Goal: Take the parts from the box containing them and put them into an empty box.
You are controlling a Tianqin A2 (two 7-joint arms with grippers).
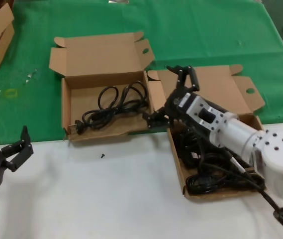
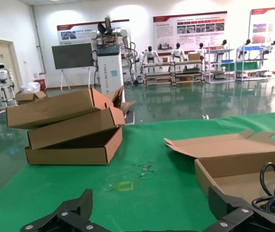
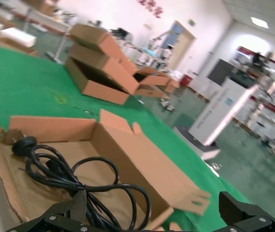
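We see the right gripper (image 1: 173, 94) with fingers spread wide, its arm reaching forward and toward the left; the left gripper (image 1: 18, 148) hovers above the table, fingers open.

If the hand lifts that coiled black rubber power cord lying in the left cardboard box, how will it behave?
The coiled black rubber power cord would probably go floppy, since its loops lie loose and untied. The moulded plug at one end may dangle and swing. It looks light for its spread, and the rubber likely grips rather than slips. The loops could snag the shallow brown cardboard box wall.
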